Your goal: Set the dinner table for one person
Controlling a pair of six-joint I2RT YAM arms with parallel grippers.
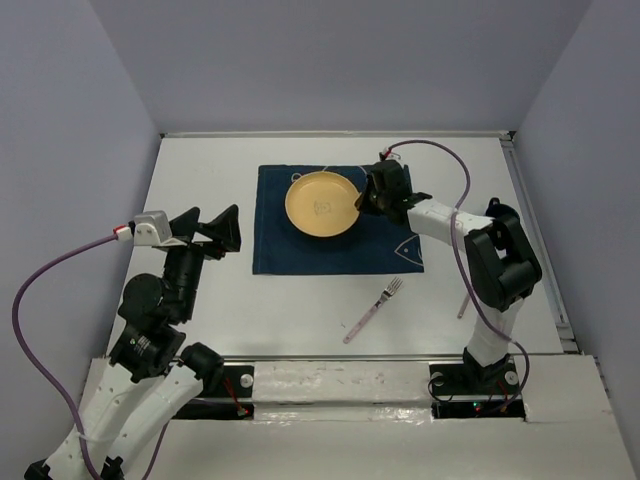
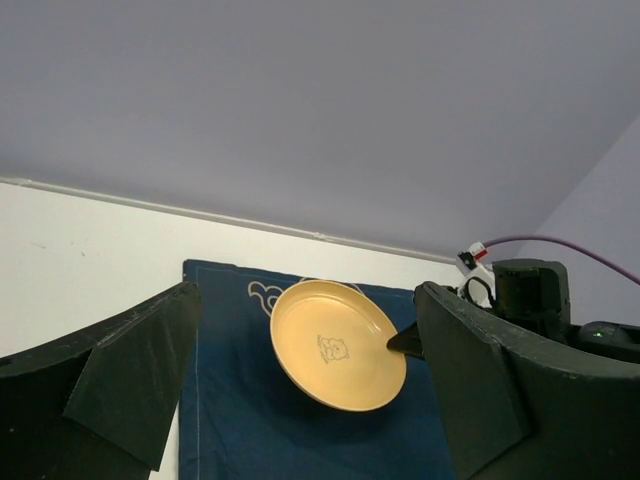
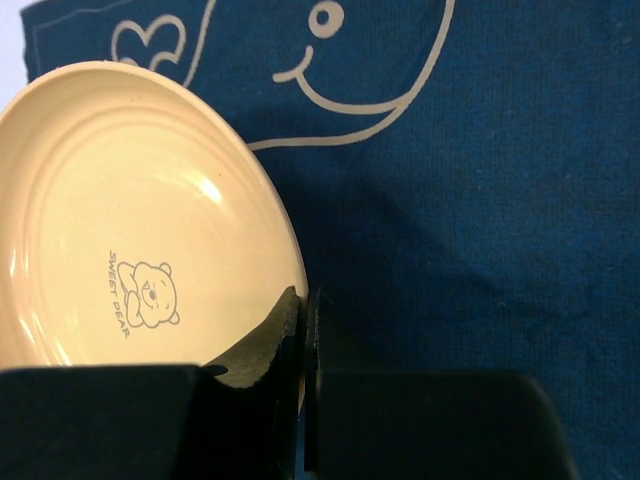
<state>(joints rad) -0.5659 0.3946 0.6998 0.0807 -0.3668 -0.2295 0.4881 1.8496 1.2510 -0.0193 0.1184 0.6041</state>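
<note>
Centre of placemat: blocked by plate, rim pinched by right gripper.
Near right: fork lay in path.
Far strip of dinner table: stood open.

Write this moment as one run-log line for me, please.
right gripper: shut on plate rim | plate: over navy placemat | left gripper: open, empty | fork: on table

The right gripper is extended forward and clamped on a plate rim. The left gripper is held raised, jaws spread wide.

Yellow plate in right gripper
</note>
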